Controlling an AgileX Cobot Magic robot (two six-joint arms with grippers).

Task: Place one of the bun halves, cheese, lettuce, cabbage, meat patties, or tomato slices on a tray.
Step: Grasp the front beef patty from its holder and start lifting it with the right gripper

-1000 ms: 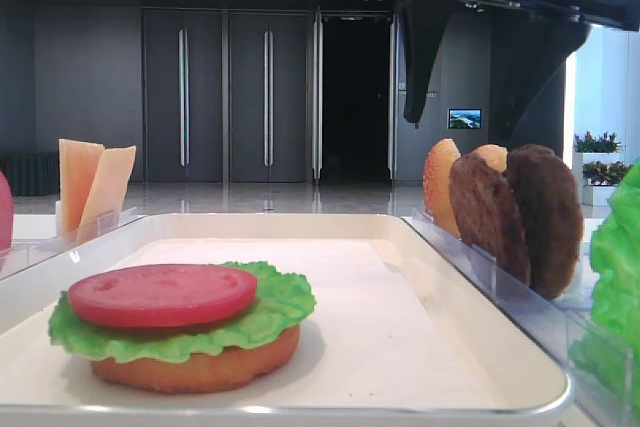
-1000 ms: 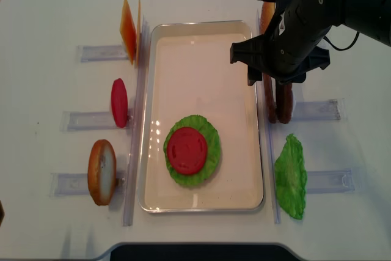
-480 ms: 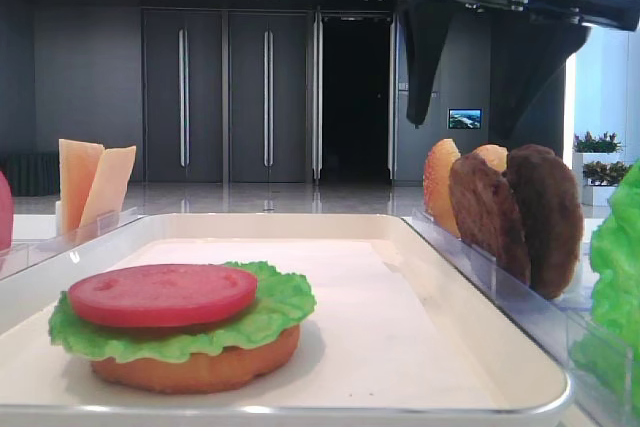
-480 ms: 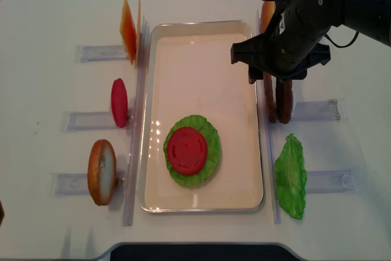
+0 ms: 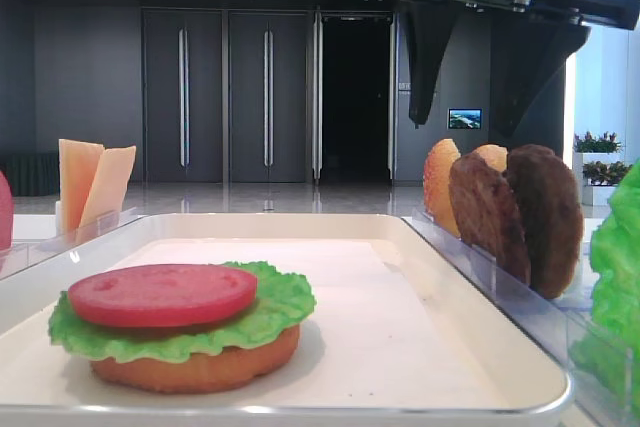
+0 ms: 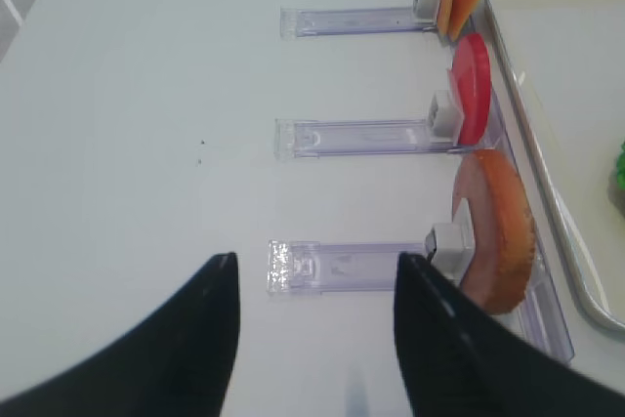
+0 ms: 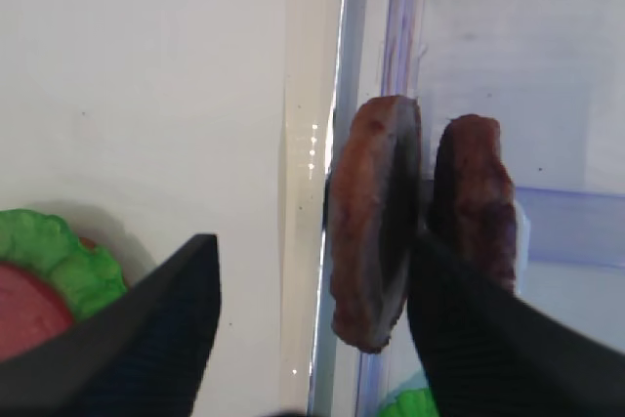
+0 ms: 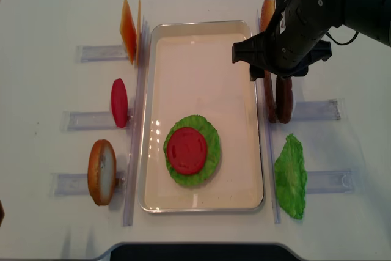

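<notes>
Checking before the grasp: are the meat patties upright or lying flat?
Upright: both meat patties stand on edge, side by side, in their clear holder beside the tray.

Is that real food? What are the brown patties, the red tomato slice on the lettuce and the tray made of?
Probably not real. The patties look like moulded foam or plastic: rough, grainy, matte, standing stiffly on edge. The tomato slice looks like smooth matte plastic or rubber, evenly red with no seeds. The tray seems glossy cream plastic or enamelled metal; its rolled rim catches highlights. I cannot tell which.

A large lobby or exhibition hall: tall dark double doors (image 5: pixel 225 97), polished floor, wall screen (image 5: pixel 464 119), planters (image 5: pixel 598 143).
</notes>
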